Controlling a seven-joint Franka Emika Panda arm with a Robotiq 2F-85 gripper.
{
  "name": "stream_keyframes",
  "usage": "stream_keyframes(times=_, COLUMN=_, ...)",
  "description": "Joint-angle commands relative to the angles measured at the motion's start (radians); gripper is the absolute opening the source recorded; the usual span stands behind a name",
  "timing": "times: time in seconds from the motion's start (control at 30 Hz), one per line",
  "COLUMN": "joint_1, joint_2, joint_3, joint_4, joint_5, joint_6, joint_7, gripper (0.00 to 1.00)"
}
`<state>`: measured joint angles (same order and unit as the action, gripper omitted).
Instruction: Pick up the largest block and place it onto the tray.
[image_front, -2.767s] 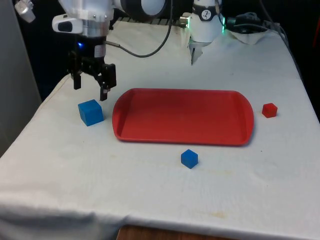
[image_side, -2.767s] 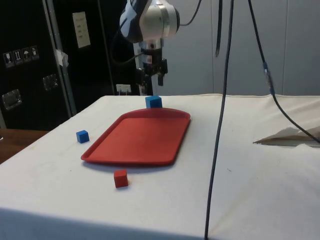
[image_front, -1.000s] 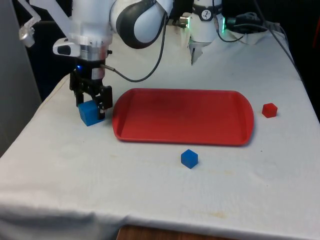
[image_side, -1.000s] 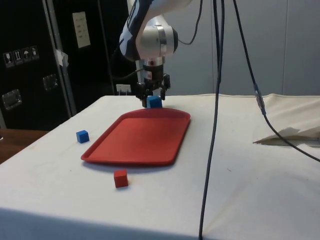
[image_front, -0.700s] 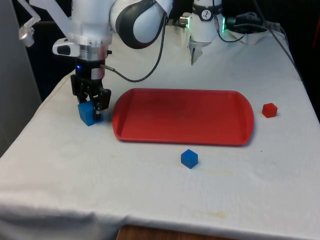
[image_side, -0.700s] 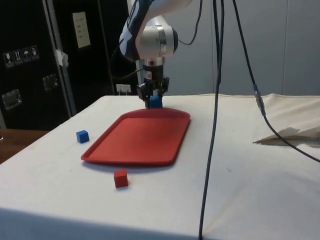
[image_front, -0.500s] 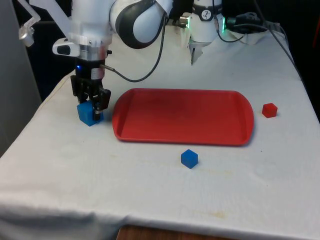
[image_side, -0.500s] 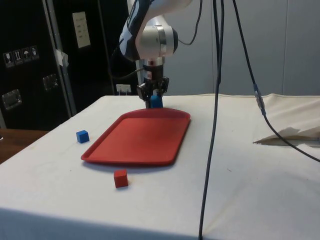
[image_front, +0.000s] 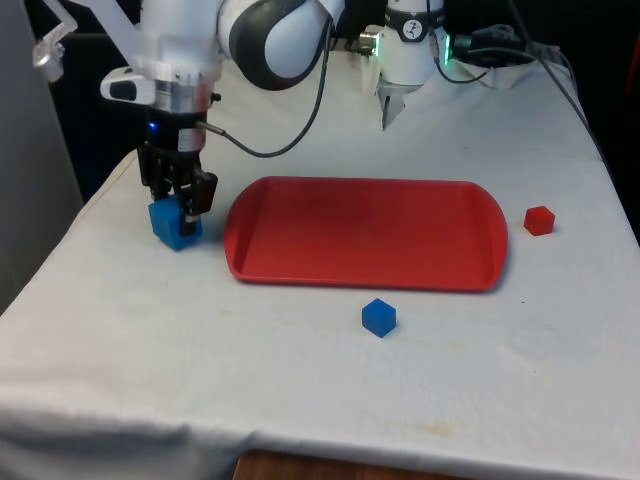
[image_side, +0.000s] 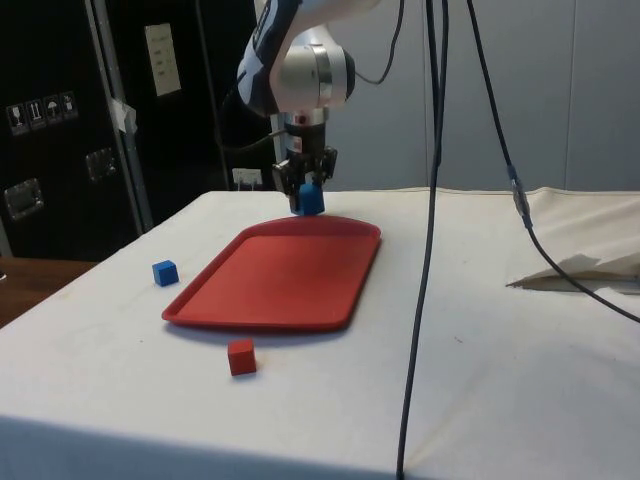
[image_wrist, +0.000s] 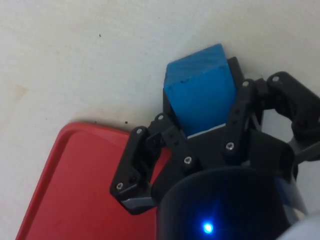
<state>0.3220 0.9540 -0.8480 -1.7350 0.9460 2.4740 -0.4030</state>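
Note:
The largest block, a blue cube (image_front: 172, 223), is held between my gripper's (image_front: 178, 203) black fingers, just off the white cloth beside the red tray's (image_front: 365, 235) end on the front view's left. From the side, the cube (image_side: 311, 200) hangs under the gripper (image_side: 306, 189) at the tray's (image_side: 280, 275) far end. In the wrist view the fingers (image_wrist: 161, 131) press on two opposite faces of the cube (image_wrist: 200, 90), with the tray's corner (image_wrist: 70, 185) beneath.
A small blue block (image_front: 378, 316) lies in front of the tray, and a small red block (image_front: 539, 219) lies past its end on the front view's right. In the side view, black cables (image_side: 432, 200) hang down beside the tray.
The fingers closed on the large blue cube. The arm has since risen slightly, taking the cube up and a little towards the front view's left.

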Motion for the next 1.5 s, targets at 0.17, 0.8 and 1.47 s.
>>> stream_keyframes(times=0.17, joint_1=0.000, joint_2=0.000, joint_3=-0.001, joint_4=0.001, joint_5=0.000, joint_6=0.000, joint_7=0.000, gripper=0.01)
stream_keyframes(times=0.8, joint_1=0.072, joint_2=-0.076, joint_3=-0.116, joint_4=-0.016, joint_5=-0.029, joint_6=-0.074, joint_7=0.006, gripper=0.01)
stream_keyframes(times=1.47, joint_1=0.185, joint_2=-0.203, joint_3=-0.145, joint_4=-0.103, joint_5=-0.130, joint_6=-0.045, joint_7=0.085, gripper=0.01)
